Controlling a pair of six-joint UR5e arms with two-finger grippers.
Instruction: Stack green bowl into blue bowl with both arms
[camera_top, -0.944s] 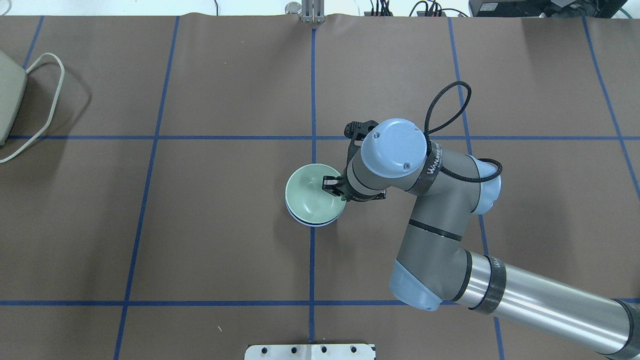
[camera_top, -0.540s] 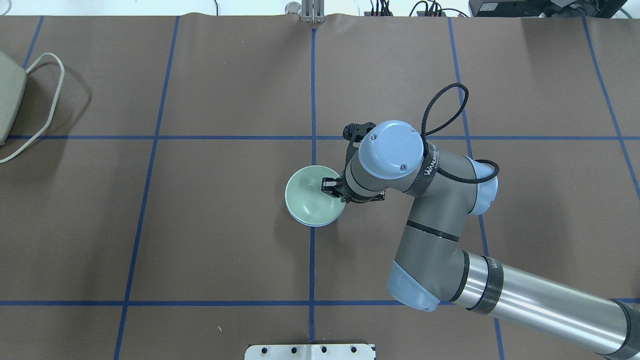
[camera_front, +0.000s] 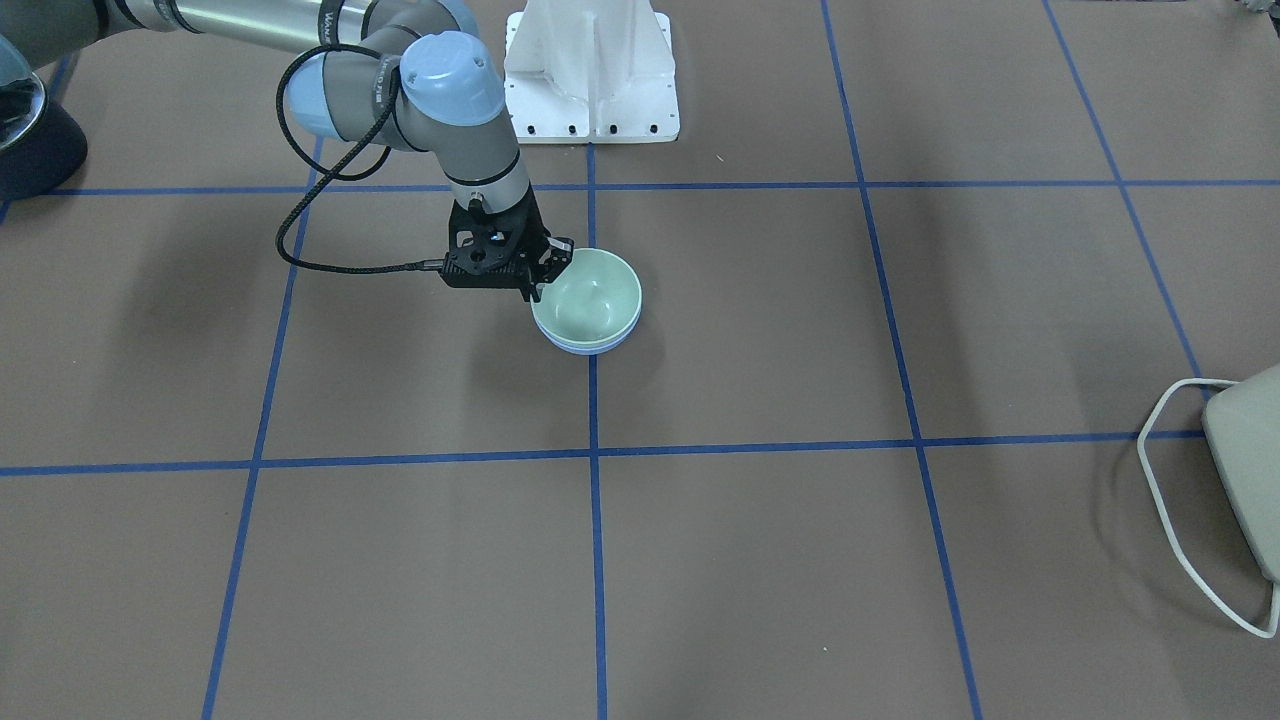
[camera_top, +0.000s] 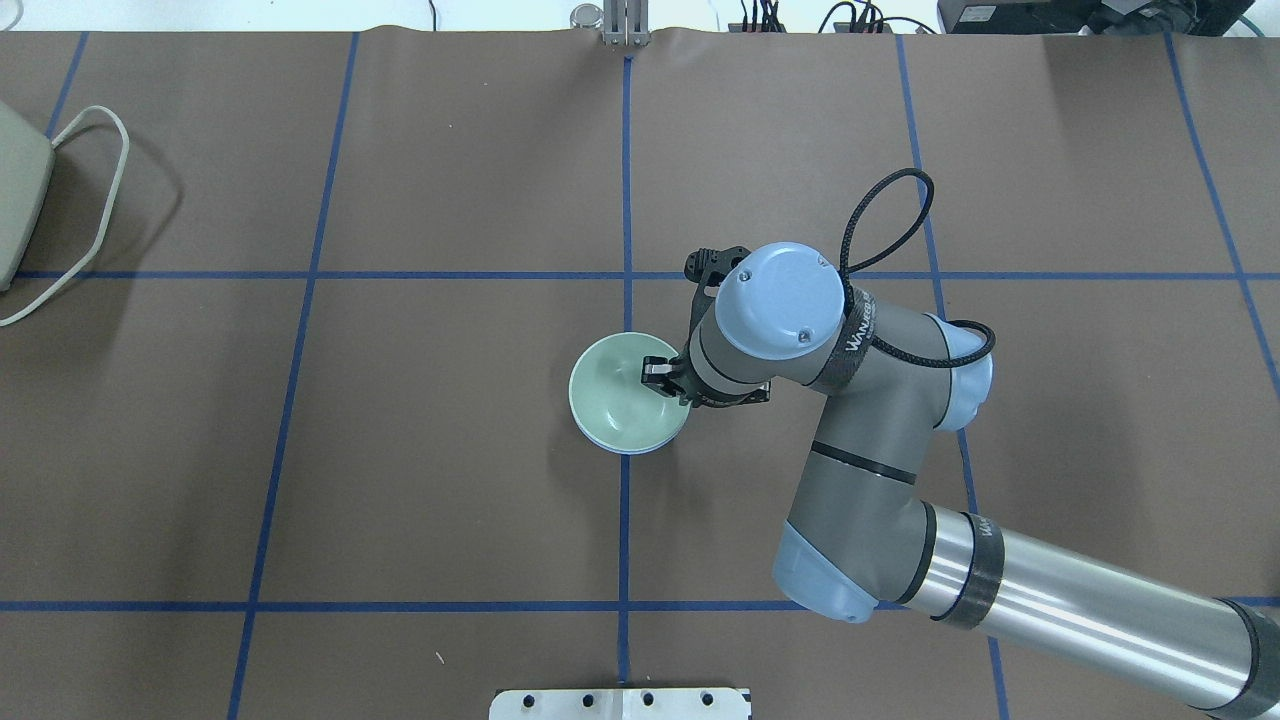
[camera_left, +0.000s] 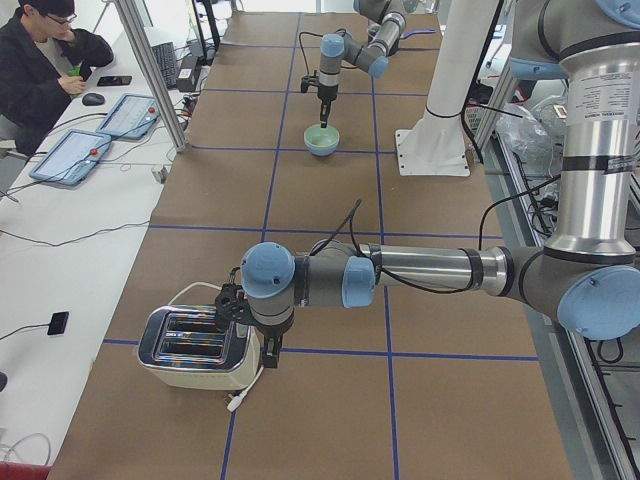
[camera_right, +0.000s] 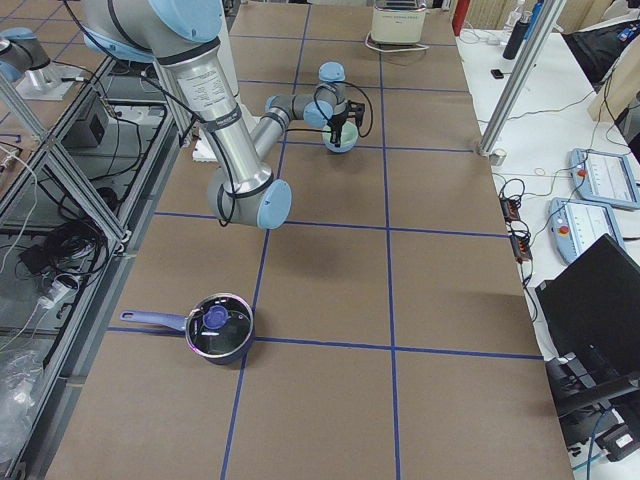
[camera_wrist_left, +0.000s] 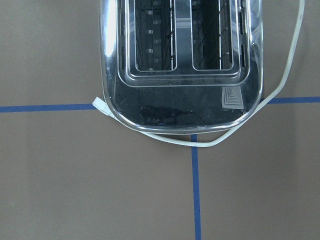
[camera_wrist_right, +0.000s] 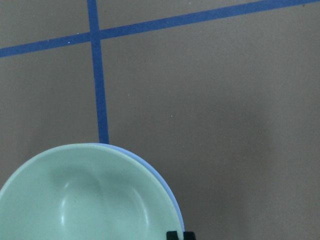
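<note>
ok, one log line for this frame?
phase: stack | green bowl: nested in blue bowl | right gripper: shut on green bowl rim | left gripper: over toaster, open/shut unclear

Overhead from behind, front camera facing it, side views lengthwise — all share the green bowl (camera_top: 612, 402)

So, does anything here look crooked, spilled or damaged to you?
Nothing stands out. The green bowl sits upright inside the blue bowl, with only a thin blue edge showing. The right gripper pinches the green rim. No spill or crack is visible.
</note>
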